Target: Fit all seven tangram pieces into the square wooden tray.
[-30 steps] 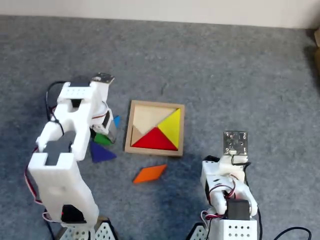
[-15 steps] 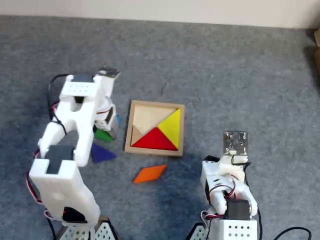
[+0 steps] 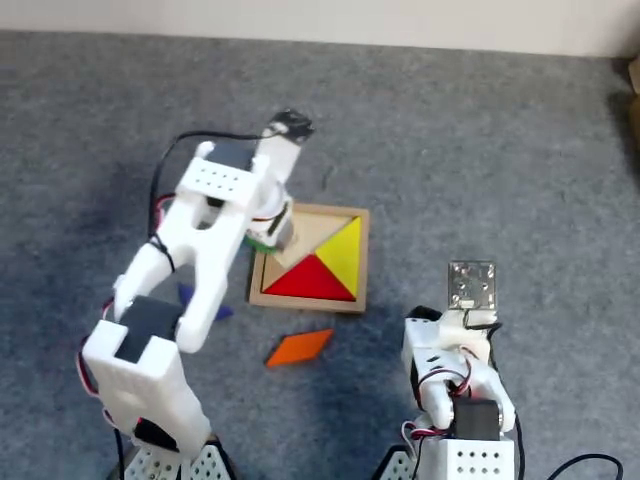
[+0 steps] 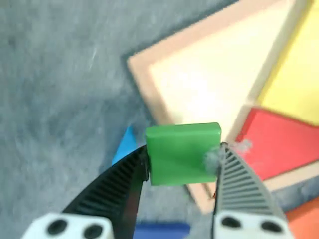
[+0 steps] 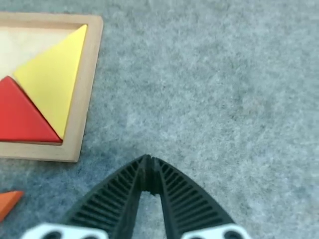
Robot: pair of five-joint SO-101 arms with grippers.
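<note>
Your left gripper (image 4: pixel 183 158) clamps the green square (image 4: pixel 182 147) by 2 opposite edges, above the wooden tray's (image 4: pixel 142 69) corner rim. Bare tray floor lies just beyond the fingertips, beside the red triangle (image 4: pixel 279 147). The square's edges sit skewed to the rim. Right gripper (image 5: pixel 148 175) is pinched closed, empty, well apart.

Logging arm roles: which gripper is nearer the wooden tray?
Left. The left gripper, holding the green piece, hangs over the tray's rim; the right gripper sits shut, off to the tray's side.
</note>
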